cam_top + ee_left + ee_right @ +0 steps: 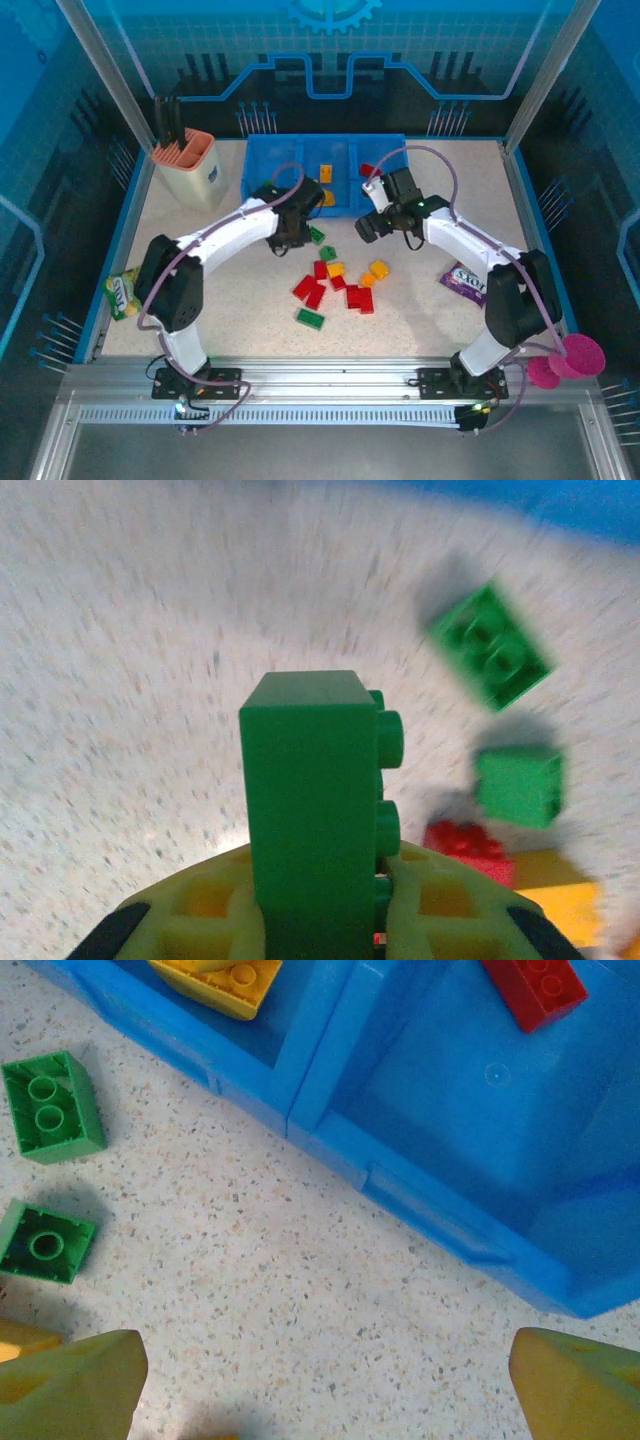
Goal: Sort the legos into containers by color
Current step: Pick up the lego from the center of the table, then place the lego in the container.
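Green brick [315, 810] fills the near field of the left wrist view, pinched between the yellow-green pads [200, 905] of the left gripper [318, 925]. The jaws are pressed onto its studded top and underside.

Brick stands on end. Its long axis runs straight out from the fingers, and the studs face picture-right.

Counter [130, 680] behind it is blurred. On it, further off, lie loose green bricks [520, 785], a red brick [470, 850] and an orange-yellow brick [560, 895].

From above, the left gripper sits over the counter just beside the near wall of the blue tray [270, 160].

Right gripper [325, 1400] is spread wide with nothing between its fingers. Its tips are over bare counter, just beside the tray's near wall.

Tray: an orange-yellow piece [225, 982] lies in the middle compartment and a red piece [532, 988] in the right one.

Scattered pile [335, 285] of red, orange-yellow and green bricks lies mid-counter, between the two arms.
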`<act>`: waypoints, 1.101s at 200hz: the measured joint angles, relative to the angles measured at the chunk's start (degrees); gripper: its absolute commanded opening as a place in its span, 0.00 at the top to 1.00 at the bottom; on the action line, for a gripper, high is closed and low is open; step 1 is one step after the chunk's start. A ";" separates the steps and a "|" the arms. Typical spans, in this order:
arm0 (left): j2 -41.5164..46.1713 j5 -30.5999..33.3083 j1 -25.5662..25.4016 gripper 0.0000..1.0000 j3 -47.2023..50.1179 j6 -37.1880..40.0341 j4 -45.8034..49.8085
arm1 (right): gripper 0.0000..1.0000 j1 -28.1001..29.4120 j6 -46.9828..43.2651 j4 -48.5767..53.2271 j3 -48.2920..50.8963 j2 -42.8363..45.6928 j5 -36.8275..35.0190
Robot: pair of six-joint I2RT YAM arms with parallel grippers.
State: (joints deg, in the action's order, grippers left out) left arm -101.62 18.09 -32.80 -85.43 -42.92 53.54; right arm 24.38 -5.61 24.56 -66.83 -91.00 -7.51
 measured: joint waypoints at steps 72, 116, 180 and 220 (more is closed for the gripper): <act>-4.39 2.03 15.32 0.95 -12.35 9.60 -4.15 | 0.06 0.96 0.46 -0.02 6.03 4.24 -1.57; -17.86 -0.17 18.12 0.95 -24.26 12.00 -7.37 | 0.06 1.22 0.17 0.11 6.84 4.42 -4.48; -34.64 -3.93 19.06 0.91 -41.11 12.87 -7.39 | 0.04 2.10 0.04 1.33 7.19 6.01 -7.28; -39.19 -4.81 19.56 0.84 -43.98 12.33 -7.56 | 0.03 2.19 0.02 2.60 7.32 6.38 -7.50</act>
State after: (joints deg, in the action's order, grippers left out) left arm -140.81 13.28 -13.23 -129.40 -30.59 45.98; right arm 26.57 -5.58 27.16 -59.51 -84.62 -15.00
